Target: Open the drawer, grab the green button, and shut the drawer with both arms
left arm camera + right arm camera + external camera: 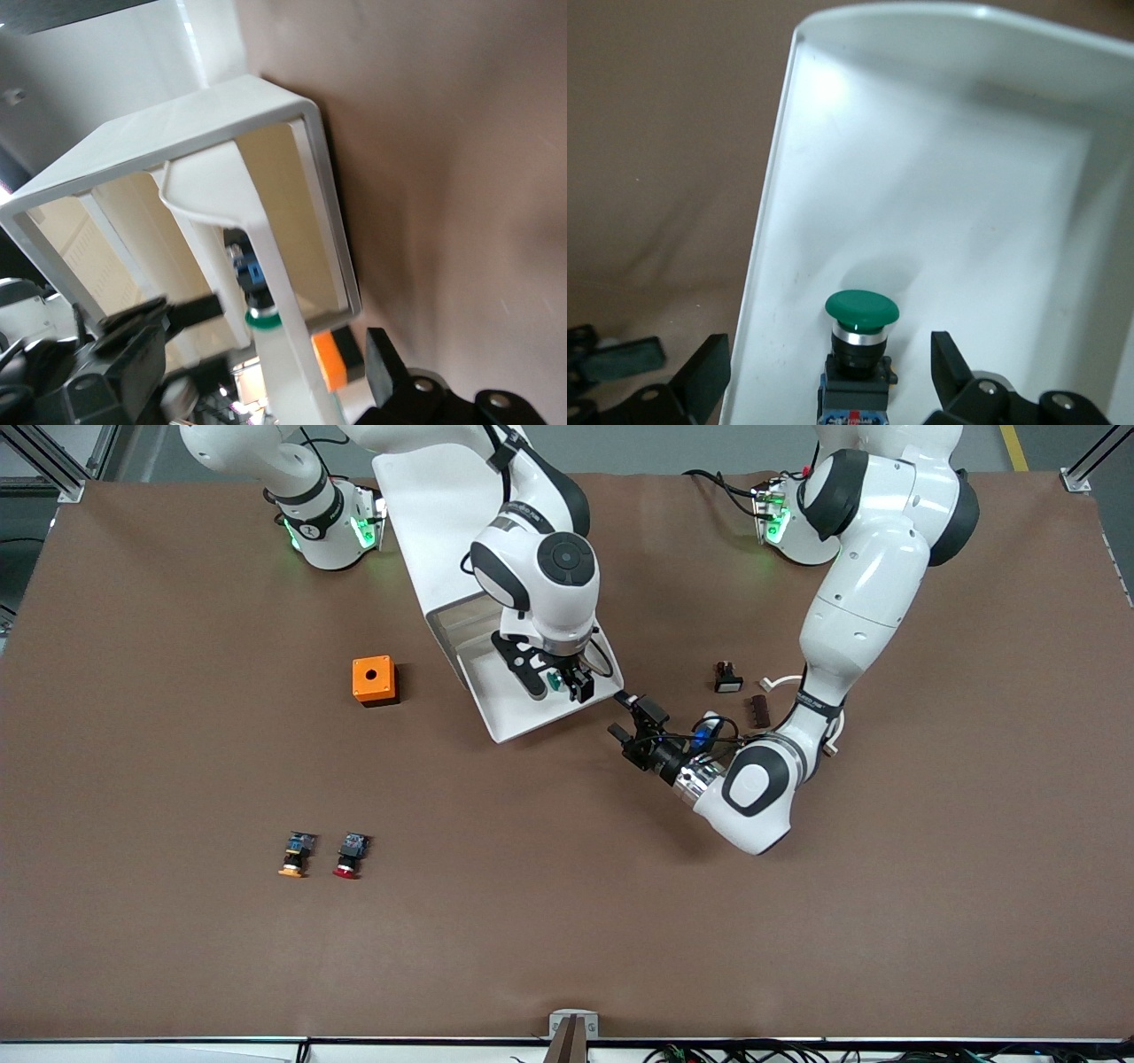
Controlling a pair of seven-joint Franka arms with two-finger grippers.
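Observation:
The white drawer [514, 713] stands pulled out of the cabinet [434, 522]. On its floor [948, 204] lies the button [862, 310], green cap, black body and bluish rear block, also showing in the front view [555, 681]. My right gripper [558, 687] hangs over the drawer, open, one finger [709, 367] at the drawer's front wall and the other on the button's far flank, neither touching it. My left gripper [625, 716] is open at the drawer's front corner toward the left arm's end. In the left wrist view the drawer's front [266, 266] runs between its fingers [385, 363].
An orange box [374, 680] sits beside the drawer toward the right arm's end. An orange-capped button [295, 855] and a red-capped button [352, 855] lie nearer the front camera. A small black part [727, 677] and a brown strip [760, 710] lie by the left arm.

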